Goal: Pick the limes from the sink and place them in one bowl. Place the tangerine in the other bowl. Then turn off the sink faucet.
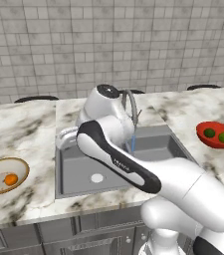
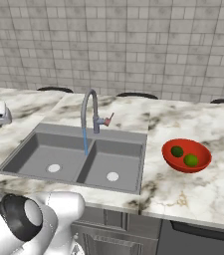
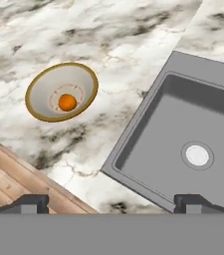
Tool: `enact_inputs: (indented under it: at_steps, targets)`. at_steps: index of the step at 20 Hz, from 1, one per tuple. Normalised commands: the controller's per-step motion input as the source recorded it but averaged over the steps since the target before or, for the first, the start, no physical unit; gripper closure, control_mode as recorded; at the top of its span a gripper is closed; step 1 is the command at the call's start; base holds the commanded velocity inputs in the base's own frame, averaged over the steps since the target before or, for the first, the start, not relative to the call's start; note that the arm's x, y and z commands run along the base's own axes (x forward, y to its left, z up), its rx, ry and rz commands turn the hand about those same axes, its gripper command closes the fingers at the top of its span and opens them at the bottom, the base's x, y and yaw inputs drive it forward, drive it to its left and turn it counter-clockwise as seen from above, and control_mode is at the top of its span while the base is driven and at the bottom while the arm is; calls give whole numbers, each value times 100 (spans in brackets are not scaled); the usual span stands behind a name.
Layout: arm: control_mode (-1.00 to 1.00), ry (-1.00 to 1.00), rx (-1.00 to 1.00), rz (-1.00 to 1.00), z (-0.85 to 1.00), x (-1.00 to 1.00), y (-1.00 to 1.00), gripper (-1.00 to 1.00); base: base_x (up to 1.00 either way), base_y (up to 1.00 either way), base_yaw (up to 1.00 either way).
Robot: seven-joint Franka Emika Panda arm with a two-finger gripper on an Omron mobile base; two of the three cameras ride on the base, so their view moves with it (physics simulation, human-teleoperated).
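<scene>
Both limes, the darker lime [image 2: 177,151] and the lighter lime [image 2: 191,160], lie in the red bowl [image 2: 203,158] on the right counter, also seen as the red bowl [image 1: 205,137]. The tangerine [image 3: 67,102] sits inside the tan bowl [image 3: 36,104] left of the sink [image 3: 133,144]; the left base view shows the tangerine [image 1: 11,179] too. My gripper [image 3: 111,203] is open and empty, hovering high over the counter between the tan bowl and the left basin. The faucet [image 2: 88,107] pours a thin blue stream of water [image 2: 85,142] into the sink [image 2: 34,149].
The faucet's side lever [image 2: 106,119] points right, toward the red bowl. My white arm [image 1: 118,159] crosses over the sink in the left base view. The wooden floor [image 3: 9,174] lies beyond the counter's front edge. A tiled wall [image 2: 133,45] stands behind the counter.
</scene>
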Motion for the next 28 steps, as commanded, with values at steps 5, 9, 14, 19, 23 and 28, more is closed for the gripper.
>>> enact_inputs:
  at_steps: [5,9,14,19,23,28]
  targets:
    - [-100,-1,0,27,18,-6,-43,-100,0,0,0]
    - [-100,-6,0,28,22,-18,-64,-100,0,0,0]
    - [-100,-15,0,8,14,-45,-86,-100,0,0,0]
    - [-100,-8,0,-6,1,-11,-68,-100,0,0,0]
    - [-100,-14,0,-8,1,0,-65,-100,0,0,0]
    - [-100,-14,0,0,19,-1,-62,-100,0,0,0]
